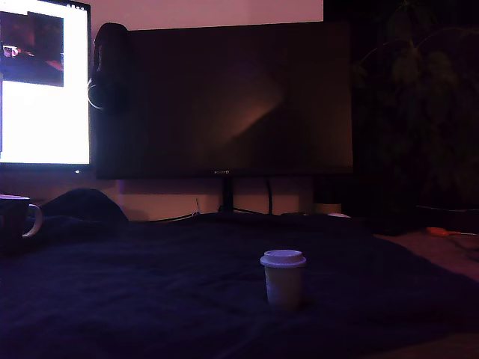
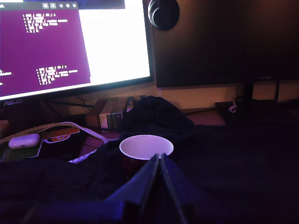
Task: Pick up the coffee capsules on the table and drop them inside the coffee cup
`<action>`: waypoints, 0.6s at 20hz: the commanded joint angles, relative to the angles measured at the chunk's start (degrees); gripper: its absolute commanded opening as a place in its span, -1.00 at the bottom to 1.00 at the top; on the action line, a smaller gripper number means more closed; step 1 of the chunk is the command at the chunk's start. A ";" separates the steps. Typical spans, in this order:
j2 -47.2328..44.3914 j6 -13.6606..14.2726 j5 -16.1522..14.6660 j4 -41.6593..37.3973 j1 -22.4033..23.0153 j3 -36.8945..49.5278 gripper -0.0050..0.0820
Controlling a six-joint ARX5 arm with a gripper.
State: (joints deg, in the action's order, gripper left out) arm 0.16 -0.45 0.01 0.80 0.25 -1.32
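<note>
Two monitors (image 1: 224,97) (one lit (image 1: 45,82)), headphones (image 2: 163,13)

Low table-level exterior view; wrist view above coffee cup (image 2: 146,146)

1. The gripper (image 2: 160,156) is seen only in the wrist view, in the lower middle of the frame.
2. Its two dark fingers (image 2: 140,184) are pressed together at the tips, with nothing held between them.

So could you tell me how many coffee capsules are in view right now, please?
1: the coffee capsule stands upright on the table, right of centre in the exterior view. Others might hide in the dark.
</note>
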 commanded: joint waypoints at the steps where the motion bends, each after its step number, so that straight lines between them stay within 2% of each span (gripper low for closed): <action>1: 0.57 -10.29 -9.05 3.45 -0.24 0.44 -0.94; 6: 0.57 -10.75 -10.34 3.85 -0.24 0.44 -0.94; 8: 0.57 -12.15 -10.45 3.82 -0.24 0.44 -0.94; 12: 0.57 -13.60 -13.92 2.12 0.22 0.44 -0.94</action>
State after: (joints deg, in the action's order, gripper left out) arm 0.19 -13.08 -13.45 4.12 0.21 -1.48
